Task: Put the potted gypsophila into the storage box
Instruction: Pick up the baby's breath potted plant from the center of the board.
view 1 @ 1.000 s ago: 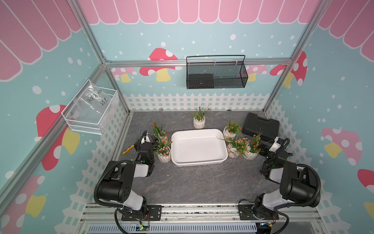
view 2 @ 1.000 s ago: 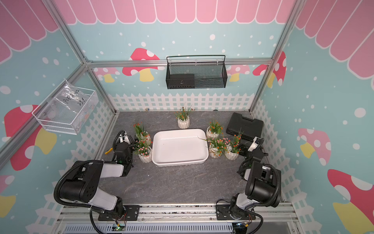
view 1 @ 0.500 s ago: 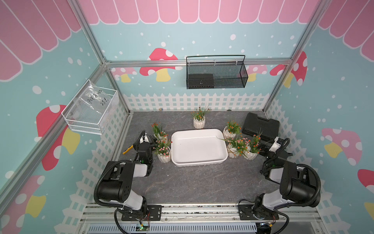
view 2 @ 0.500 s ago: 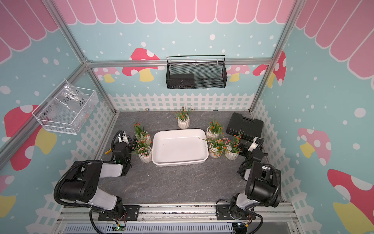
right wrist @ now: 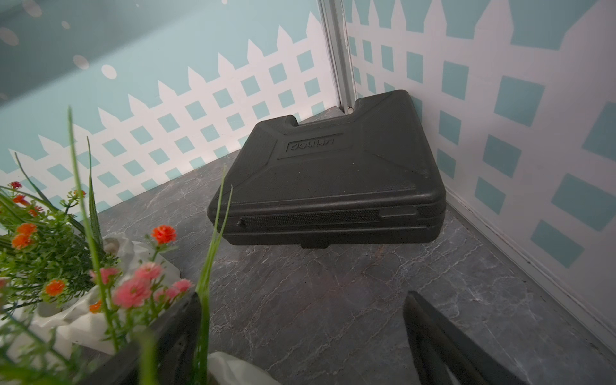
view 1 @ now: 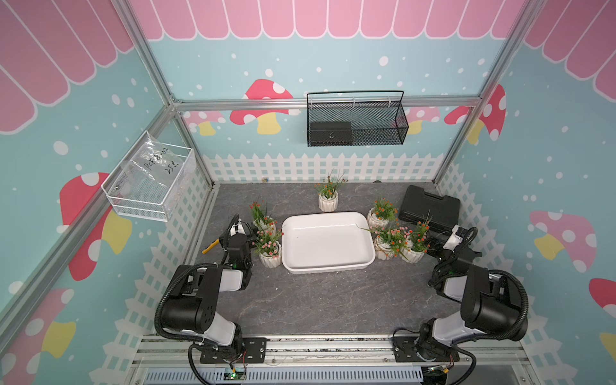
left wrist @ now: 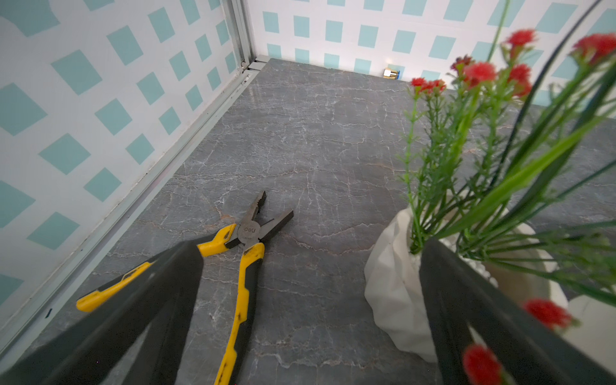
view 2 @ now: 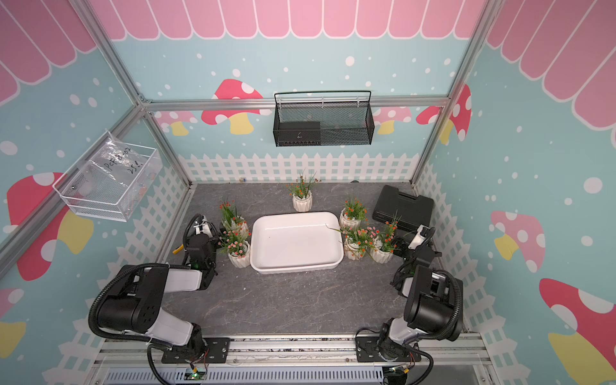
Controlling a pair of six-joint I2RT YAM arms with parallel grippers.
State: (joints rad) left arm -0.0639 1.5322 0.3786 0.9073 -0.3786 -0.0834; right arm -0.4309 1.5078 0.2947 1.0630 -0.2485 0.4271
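The white storage box [view 1: 363, 263] lies empty mid-table. Potted gypsophila stand around it: two on its left [view 1: 270, 258], one behind it [view 1: 328, 201], three on its right [view 1: 383, 250]. My left gripper [view 1: 248, 230] is open low beside the left pots. In the left wrist view one finger [left wrist: 466, 300] rests against a white ribbed pot [left wrist: 393, 283], and nothing lies between the jaws [left wrist: 310, 246]. My right gripper [view 1: 435, 240] is open just right of the right-hand pots. In the right wrist view it [right wrist: 301, 296] holds nothing, with flowers [right wrist: 133, 290] at one finger.
Yellow-handled pliers [left wrist: 243, 253] lie on the table under my left gripper, near the left wall. A black tool case [right wrist: 333, 180] sits in the back right corner. A black wire basket [view 1: 355, 121] hangs on the back wall and a white one [view 1: 150, 183] on the left wall.
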